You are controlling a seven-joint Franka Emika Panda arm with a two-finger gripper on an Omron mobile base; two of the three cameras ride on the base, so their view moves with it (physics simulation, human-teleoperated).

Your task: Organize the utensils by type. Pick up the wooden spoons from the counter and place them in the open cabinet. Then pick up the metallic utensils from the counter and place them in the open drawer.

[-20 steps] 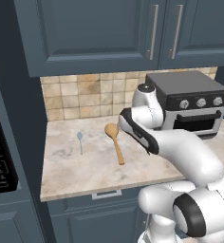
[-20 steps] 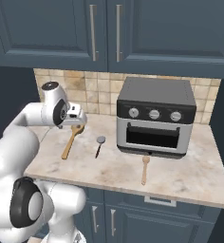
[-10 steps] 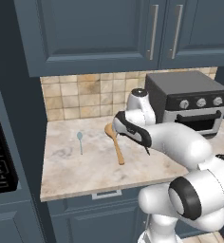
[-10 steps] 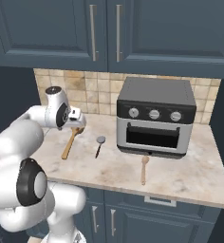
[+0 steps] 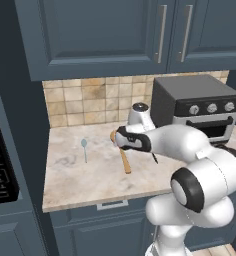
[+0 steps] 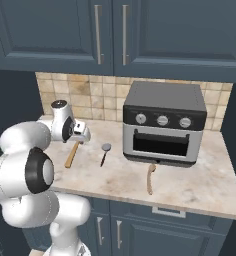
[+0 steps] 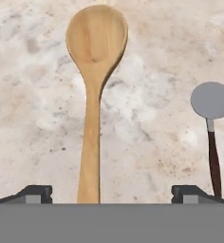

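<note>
A tan wooden spoon [image 7: 92, 95] lies on the beige counter [image 5: 95, 175], bowl toward the backsplash. My gripper [image 7: 111, 193] hangs open just over it, with the handle running between the two fingertips [image 7: 35, 192] and nothing gripped. The gripper [image 5: 122, 141] covers part of the spoon [image 5: 125, 160] in the left base view; the right base view has the gripper [image 6: 84, 133] over the spoon's [image 6: 71, 155] bowl end. A round silver-headed utensil [image 7: 211, 100] with a dark handle lies beside it [image 6: 105, 153]. A small silver-blue spoon [image 5: 84, 147] lies further left. Another wooden spoon [image 6: 150, 178] lies before the oven. The open cabinet and open drawer are out of view.
A grey toaster oven [image 6: 162, 122] stands at the counter's right. Slate-blue upper cabinets [image 6: 110, 35] with shut doors hang above. A tan tile backsplash [image 5: 90, 100] runs behind. A dark tall unit [image 5: 2, 165] borders the counter's left end.
The gripper has swung left and down over the wooden spoon, its jaws staying wide. The wooden spoon before the oven has rolled onto its side; the other utensils have not moved.
</note>
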